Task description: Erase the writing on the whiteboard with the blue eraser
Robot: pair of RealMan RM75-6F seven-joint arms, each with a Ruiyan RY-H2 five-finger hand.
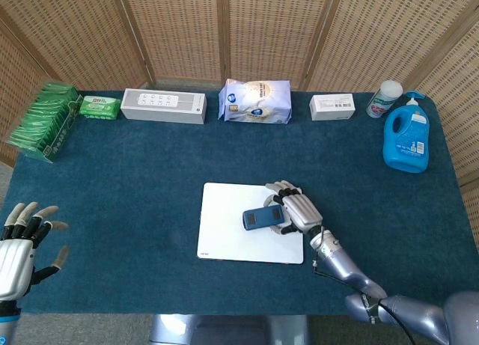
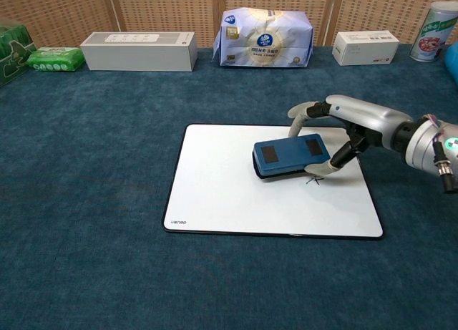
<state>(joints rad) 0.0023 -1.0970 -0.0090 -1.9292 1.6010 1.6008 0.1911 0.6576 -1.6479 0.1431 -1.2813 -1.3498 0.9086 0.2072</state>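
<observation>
One small dark mark shows on board (image 2: 215, 194), right of centre in chest view, just by eraser (image 2: 290, 155). Right hand (image 2: 342, 128) grips eraser, flat on board for wiping. Left hand (image 1: 19, 244) idle at lower left, fingers spread, holding nothing.

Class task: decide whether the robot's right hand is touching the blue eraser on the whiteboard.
Touching. The chest view shows the right hand gripping the blue eraser, fingers against its far and near sides, over the whiteboard.
</observation>
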